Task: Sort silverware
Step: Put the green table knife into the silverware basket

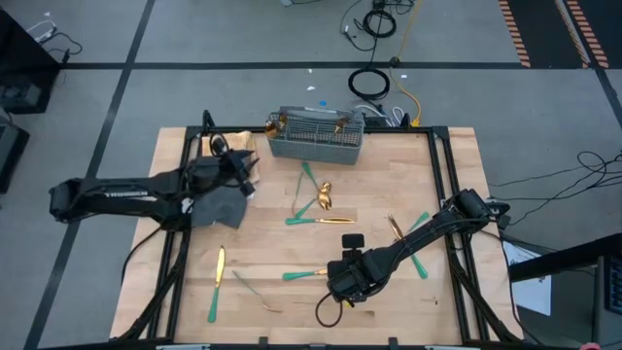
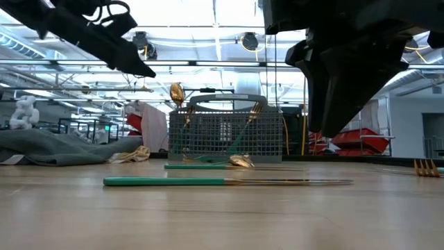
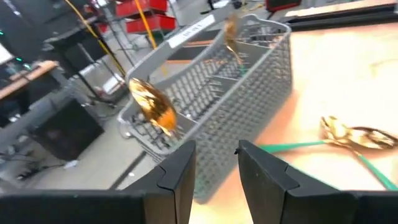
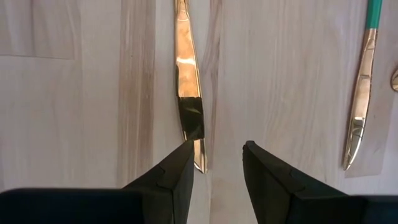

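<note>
Table (image 1: 408, 292): pale wooden top with visible grain, framed by dark rails, filling the middle of the high view.
Left arm: reaches in from the left edge of the high view; left gripper (image 1: 251, 177) is upper left of centre, fingers (image 3: 180, 171) apart with nothing between them.
Right arm: comes in from the right edge; right gripper (image 1: 342, 285) is lower centre, fingers (image 4: 177, 171) apart and empty, just over a gold knife blade (image 4: 188, 81).
Grey mesh basket (image 1: 316, 139): rectangular wire-grid caddy at upper centre.
Dark grey cloth (image 1: 216, 206): crumpled, under the left arm.
Silverware (image 1: 316, 199): gold heads, slim teal handles, scattered across the table's centre, lower left and right.
Left wrist view: a gold spoon (image 3: 153, 106) stands upright in the basket's near compartment.
Low view: a teal-handled knife (image 2: 222, 181) lies flat in front of the basket; the right arm's dark bulk blocks the upper right.
Beyond the table: cables on the grey floor.
</note>
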